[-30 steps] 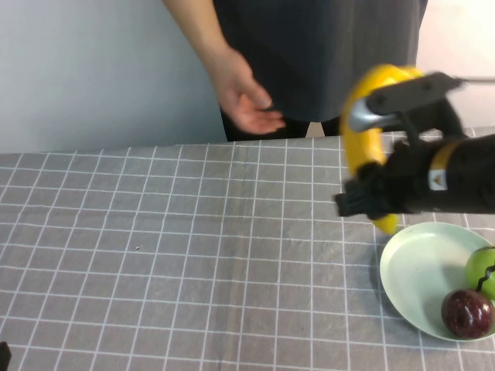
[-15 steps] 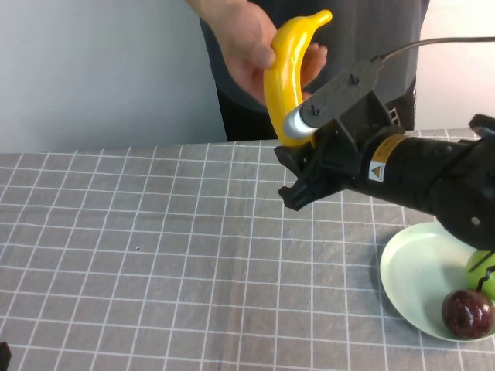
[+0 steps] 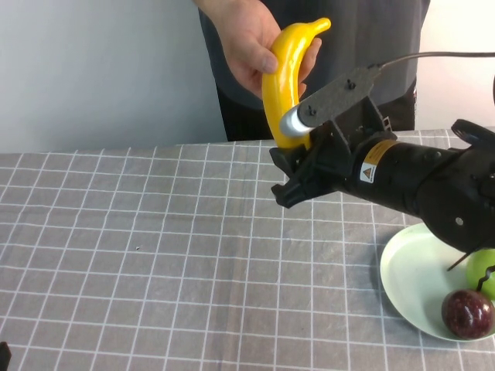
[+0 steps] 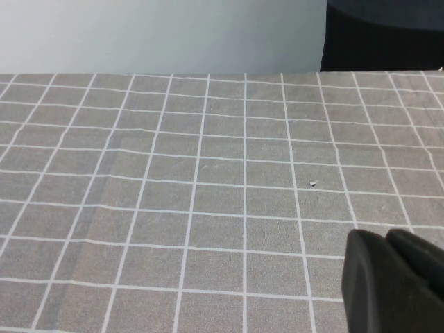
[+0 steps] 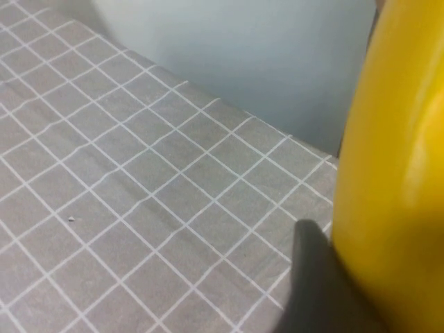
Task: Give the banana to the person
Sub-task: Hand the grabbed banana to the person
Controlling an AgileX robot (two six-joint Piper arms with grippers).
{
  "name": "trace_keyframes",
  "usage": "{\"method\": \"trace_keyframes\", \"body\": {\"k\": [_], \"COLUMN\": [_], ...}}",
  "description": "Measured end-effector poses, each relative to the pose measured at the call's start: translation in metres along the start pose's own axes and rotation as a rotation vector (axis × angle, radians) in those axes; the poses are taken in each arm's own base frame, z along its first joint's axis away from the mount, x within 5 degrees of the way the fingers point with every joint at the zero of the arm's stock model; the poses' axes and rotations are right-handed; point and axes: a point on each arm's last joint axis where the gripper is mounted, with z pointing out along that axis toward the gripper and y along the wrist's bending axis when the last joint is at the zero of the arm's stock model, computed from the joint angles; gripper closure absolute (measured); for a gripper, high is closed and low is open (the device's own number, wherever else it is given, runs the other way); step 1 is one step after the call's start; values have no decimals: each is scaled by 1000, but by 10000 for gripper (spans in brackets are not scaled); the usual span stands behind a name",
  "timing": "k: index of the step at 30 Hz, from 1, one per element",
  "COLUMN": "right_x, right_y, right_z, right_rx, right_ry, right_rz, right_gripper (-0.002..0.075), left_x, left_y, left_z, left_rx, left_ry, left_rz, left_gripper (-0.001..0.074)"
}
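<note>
Backdrop: pale grey-white wall beyond the table's far edge.

Table: covered in grey cloth with a white grid, filling the near and middle ground.

Person: standing past the far edge, right of centre, dark grey shirt and black trousers, head out of view. Hand raised above the far edge, fingers wrapped around the upper half of the banana from the left.

Right arm: black, reaching in from the right above the table and tilted upward toward the person; yellow warning label on its body, cable trailing off to the right. Right gripper lifted above the table's far edge, clamped on the lower end of the banana.

Banana: bright yellow, glossy, standing nearly upright in the air, tip uppermost and curving right; lower end in the right gripper, upper half in the hand. In the right wrist view it fills one side as a broad yellow band.

Plate: pale green, round, near right of the table, partly under the right arm.

Green apple: on the plate at the right edge, only partly in view.

Dark purple fruit: round, on the plate's near side, just beside the apple.

Left gripper: dark fingertips pressed together, held well above bare cloth in the left wrist view.
</note>
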Motion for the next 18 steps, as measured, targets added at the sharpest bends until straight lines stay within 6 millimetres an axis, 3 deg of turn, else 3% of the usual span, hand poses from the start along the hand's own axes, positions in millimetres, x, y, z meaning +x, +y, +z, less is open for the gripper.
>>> {"method": "trace_keyframes", "body": {"k": [4, 8, 11, 14, 18], "right_x": [-1, -7, -20, -30, -37], "right_y": [0, -1, -1, -2, -2], "right_z": [-2, -16, -39, -68, -112], "right_rx": [1, 0, -1, -4, -7], "right_ry": [0, 15, 8, 23, 75], "right_rz": [20, 25, 30, 53, 60], "right_gripper": [293, 256, 251, 282, 441], "left_x": [0, 0, 0, 0, 0], "left_y": [0, 0, 0, 0, 0], "left_z": [0, 0, 0, 0, 0], "left_rx": [0, 0, 0, 0, 0], "left_ry": [0, 0, 0, 0, 0], "left_rz": [0, 0, 0, 0, 0], "left_gripper": [740, 740, 740, 740, 740]}}
